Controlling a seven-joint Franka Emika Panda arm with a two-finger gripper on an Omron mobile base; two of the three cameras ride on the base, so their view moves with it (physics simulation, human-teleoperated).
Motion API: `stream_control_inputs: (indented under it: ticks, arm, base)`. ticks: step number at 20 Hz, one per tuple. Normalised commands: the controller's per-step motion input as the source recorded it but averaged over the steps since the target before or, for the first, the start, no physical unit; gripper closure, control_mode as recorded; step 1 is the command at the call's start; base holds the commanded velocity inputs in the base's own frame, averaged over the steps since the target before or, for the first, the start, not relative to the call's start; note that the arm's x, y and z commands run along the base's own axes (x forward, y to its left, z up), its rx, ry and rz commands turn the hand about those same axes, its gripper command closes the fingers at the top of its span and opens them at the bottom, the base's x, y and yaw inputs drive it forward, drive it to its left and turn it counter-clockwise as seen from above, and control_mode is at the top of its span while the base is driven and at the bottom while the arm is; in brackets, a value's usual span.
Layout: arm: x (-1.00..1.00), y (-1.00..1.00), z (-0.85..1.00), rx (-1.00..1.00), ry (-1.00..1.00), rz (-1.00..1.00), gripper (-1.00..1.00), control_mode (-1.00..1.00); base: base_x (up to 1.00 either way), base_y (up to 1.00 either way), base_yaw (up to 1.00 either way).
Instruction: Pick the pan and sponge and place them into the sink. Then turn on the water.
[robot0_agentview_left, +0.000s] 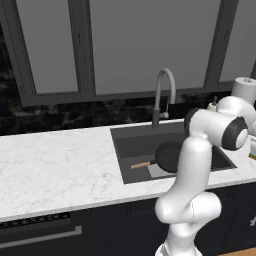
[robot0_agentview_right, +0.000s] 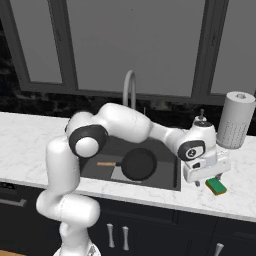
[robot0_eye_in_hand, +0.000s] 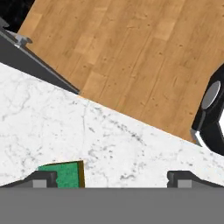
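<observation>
Sponge half hidden under your fingers, pan already lying in the sink

You are looking at the green sponge (robot0_agentview_right: 216, 186) lying flat on the white marbled tabletop (robot0_agentview_right: 235, 200) right of the sink (robot0_agentview_right: 176, 176), its near part being cut off by the gripper (robot0_agentview_right: 207, 181) hovering just above it. The fingers (robot0_eye_in_hand: 43, 178) are standing wide apart, holding nothing. The round black pan (robot0_agentview_right: 138, 164) is sitting in the dark basin, wooden handle pointing left; the arm is covering part of it.
</observation>
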Motion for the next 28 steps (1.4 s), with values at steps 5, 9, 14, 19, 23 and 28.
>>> stream_control_inputs:
  ticks: [5,9,14,19,23,28]
  arm:
    - [0.40,-0.36,-0.25,0.07,-0.01,0.00,-1.00,-1.00]
    - [0.37,-0.25,-0.25,0.03,0.00,0.00,-1.00,-1.00]
    - [0.24,-0.07,-0.32,0.00,-0.01,0.00,-1.00,-1.00]
    - [0.03,0.02,-0.50,-0.01,0.00,0.00,-1.00,-1.00]
    - [0.00,0.00,-0.56,-0.02,0.00,0.00,-1.00,-1.00]
    - [0.00,0.00,-0.57,0.00,-0.01,0.00,-1.00,-1.00]
  base:
    - [0.00,0.00,0.00]
    - [0.00,0.00,0.00]
    - [0.00,0.00,0.00]
    - [0.00,0.00,0.00]
    - [0.00,0.00,0.00]
    - [0.00,0.00,0.00]
